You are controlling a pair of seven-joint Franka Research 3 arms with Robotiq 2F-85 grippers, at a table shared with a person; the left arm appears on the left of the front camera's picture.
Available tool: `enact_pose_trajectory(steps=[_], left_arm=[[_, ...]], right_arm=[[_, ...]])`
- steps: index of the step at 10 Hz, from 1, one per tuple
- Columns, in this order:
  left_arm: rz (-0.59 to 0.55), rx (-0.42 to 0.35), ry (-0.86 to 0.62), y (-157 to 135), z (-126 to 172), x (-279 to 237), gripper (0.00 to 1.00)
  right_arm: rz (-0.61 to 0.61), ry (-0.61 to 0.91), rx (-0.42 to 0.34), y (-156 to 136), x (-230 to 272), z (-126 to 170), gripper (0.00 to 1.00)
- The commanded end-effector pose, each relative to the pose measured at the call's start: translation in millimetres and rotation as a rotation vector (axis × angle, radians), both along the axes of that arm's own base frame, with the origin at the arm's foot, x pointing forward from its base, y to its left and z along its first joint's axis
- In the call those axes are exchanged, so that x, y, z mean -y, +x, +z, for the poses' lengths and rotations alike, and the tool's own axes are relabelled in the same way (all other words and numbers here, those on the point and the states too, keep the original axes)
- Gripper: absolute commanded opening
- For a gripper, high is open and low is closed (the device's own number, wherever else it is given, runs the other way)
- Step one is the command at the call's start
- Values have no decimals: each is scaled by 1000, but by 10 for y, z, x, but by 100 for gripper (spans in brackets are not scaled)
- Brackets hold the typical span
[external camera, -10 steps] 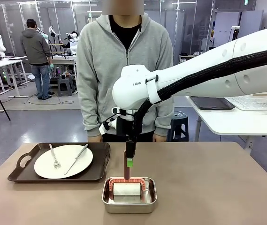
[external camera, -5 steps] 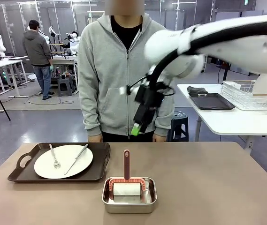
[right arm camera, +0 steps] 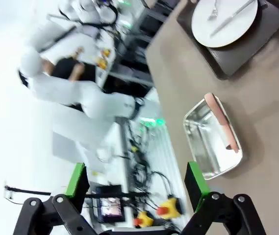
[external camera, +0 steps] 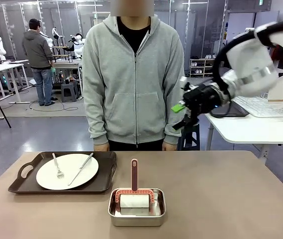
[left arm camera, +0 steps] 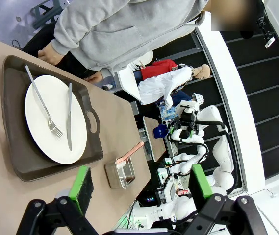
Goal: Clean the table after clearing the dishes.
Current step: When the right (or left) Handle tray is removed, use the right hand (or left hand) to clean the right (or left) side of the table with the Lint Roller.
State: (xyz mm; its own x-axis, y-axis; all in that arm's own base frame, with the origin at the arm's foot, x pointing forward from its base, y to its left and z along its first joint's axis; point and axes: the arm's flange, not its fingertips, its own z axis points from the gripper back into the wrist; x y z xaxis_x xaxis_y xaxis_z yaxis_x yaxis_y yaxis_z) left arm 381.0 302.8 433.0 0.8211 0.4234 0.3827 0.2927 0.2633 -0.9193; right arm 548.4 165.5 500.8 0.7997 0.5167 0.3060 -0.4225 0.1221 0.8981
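My black two-finger tool point(right arm camera: 135, 188), jaws spread wide with nothing between them, faces the matte tan-brown desk point(right arm camera: 269, 103), where a shiny rectangular steel pan point(right arm camera: 202, 147) with a pink handle point(right arm camera: 222, 126) in it lies near a dark brown tray point(right arm camera: 249, 49) bearing a round white plate point(right arm camera: 218, 32).

Free room and obstacles, front view. You have open tabletop across the right half of the table point(external camera: 231, 191), from the steel pan point(external camera: 137, 219) out to the right edge. The pan sits at centre on your near side, with a pink handle point(external camera: 134, 174) standing upright from it. The tray point(external camera: 107, 173) with its plate point(external camera: 47, 175) takes up the left, with only a narrow gap to the pan. A person point(external camera: 131, 79) blocks the far edge at the middle. The right gripper point(external camera: 180, 115) hangs high beside them, jaws apart.
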Motion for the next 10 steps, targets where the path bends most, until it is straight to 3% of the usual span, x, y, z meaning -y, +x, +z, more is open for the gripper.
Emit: enact_pose_trajectory(steps=[1, 4, 7, 10], left_arm=[[-4, 7, -6, -36, 20, -13, 100], [-4, 7, -6, -36, 20, -13, 100], [-4, 7, -6, -36, 20, -13, 100], [-4, 7, -6, -36, 20, -13, 100]], right_arm=[[-91, 90, -104, -236, 411, -14, 100], [-301, 167, -120, -694, 1765, -95, 100], [-477, 181, -102, -1343, 2928, -189, 100], [-645, 247, -123, -1955, 3509, -326, 100]])
